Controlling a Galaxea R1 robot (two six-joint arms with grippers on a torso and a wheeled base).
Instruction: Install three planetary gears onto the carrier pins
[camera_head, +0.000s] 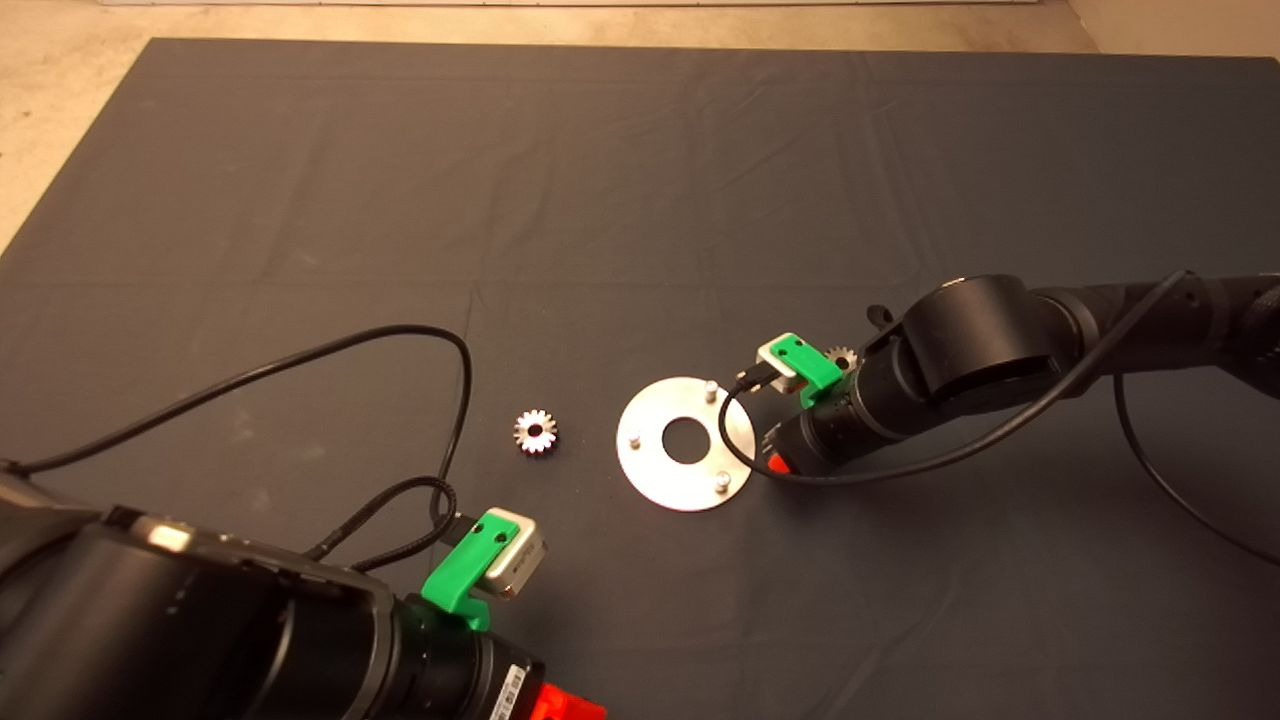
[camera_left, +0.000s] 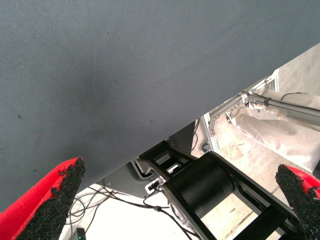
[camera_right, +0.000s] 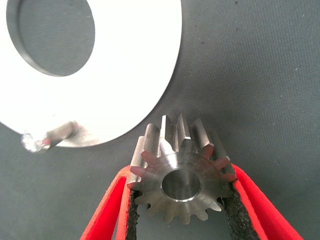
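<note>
Though gripped by the right claw, gear teeth partly hidden.

The flat round disc of shiny polished metal gleams; the small toothed steel gear looks brushed, duller; the dark cloth mat is matt, creased.

text: none legible | label on left arm wrist: print too small to read

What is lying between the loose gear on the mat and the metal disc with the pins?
Nothing: in the head view only bare dark mat separates the loose gear from the disc.
</note>
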